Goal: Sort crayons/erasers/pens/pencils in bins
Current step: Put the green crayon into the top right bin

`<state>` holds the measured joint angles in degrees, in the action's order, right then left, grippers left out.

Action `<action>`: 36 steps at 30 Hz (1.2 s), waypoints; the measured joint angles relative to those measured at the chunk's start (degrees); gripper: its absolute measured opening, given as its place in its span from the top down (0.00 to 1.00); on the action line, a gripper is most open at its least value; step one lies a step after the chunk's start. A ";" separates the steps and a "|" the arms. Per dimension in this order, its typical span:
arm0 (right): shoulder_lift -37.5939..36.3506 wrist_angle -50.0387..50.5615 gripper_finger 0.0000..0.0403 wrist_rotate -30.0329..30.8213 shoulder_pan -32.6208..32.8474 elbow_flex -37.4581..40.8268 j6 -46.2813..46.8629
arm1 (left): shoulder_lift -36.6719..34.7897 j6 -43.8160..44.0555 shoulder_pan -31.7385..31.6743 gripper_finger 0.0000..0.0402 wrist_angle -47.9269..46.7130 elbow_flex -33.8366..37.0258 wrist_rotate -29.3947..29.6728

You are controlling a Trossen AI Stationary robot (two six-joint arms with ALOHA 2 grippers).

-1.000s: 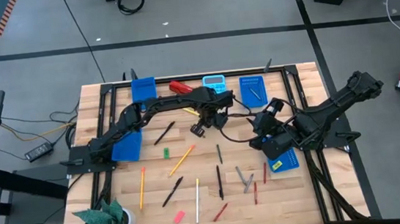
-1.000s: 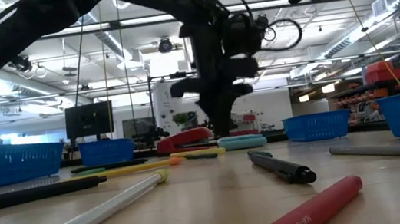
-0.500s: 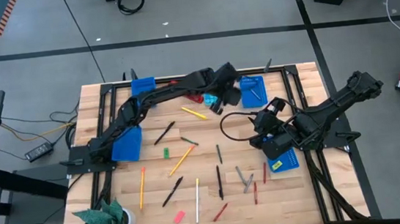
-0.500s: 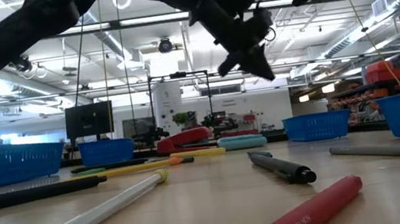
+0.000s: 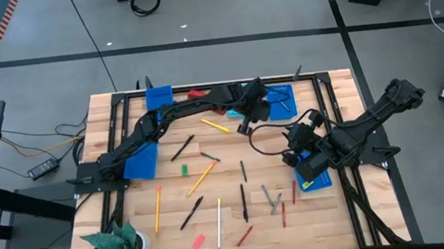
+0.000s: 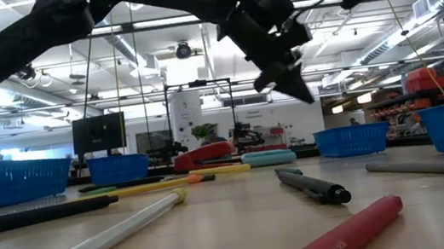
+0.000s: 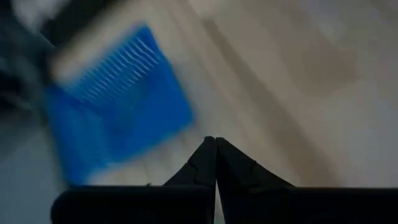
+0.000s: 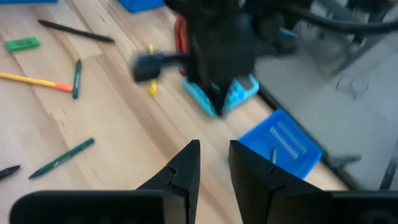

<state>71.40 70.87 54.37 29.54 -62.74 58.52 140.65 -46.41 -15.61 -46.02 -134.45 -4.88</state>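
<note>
table (image 5: 175, 227): pale wood planks, matt, visible grain. bins (image 5: 281, 101): blue plastic, perforated bottoms, slight sheen. red crayon (image 6: 340, 236): matt paper wrap at 5 o'clock of low view. left gripper (image 7: 216, 149) fingers: matt black plastic.

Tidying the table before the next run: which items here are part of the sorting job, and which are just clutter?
Job:
pencils
pens
crayons
erasers
bins

Clutter:
red stapler
light-blue calculator
potted plant

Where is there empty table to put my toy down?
Bare wood lies between the plant and the left-side bin, beside the orange pencil. The middle front is crowded with sticks, around the grey crayons.
</note>
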 joint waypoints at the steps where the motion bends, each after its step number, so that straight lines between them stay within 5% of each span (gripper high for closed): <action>1: -0.07 0.73 0.77 -1.07 0.00 0.00 1.72 | -0.32 2.94 -0.14 0.97 -3.08 0.00 0.00; 8: -0.05 0.57 0.77 -10.76 -0.63 0.00 7.55 | -2.45 16.20 -1.10 0.99 -12.38 0.00 -0.74; 15: 1.93 -3.79 0.77 -24.26 -1.57 0.01 8.58 | -6.72 18.02 -1.86 0.99 -4.29 -0.01 -3.36; 20: 3.83 -3.66 0.77 -27.37 -1.53 0.02 12.43 | -11.77 23.48 -5.55 0.98 7.56 -0.02 -3.88; 25: 4.65 -3.52 0.77 -33.59 -1.53 0.02 10.23 | -13.92 29.89 -7.53 0.99 19.40 -0.15 -13.30; 31: 5.00 -3.52 0.77 -30.79 -1.53 0.02 10.75 | -13.38 32.06 -5.92 0.99 29.15 -0.09 -14.52; 36: 7.42 -3.54 0.77 -30.29 -1.51 0.02 14.57 | -12.57 38.55 -7.43 0.98 51.22 -0.09 -14.30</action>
<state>78.82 67.34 24.09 28.03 -62.72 73.09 128.08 -7.85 -23.04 5.21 -134.54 -19.18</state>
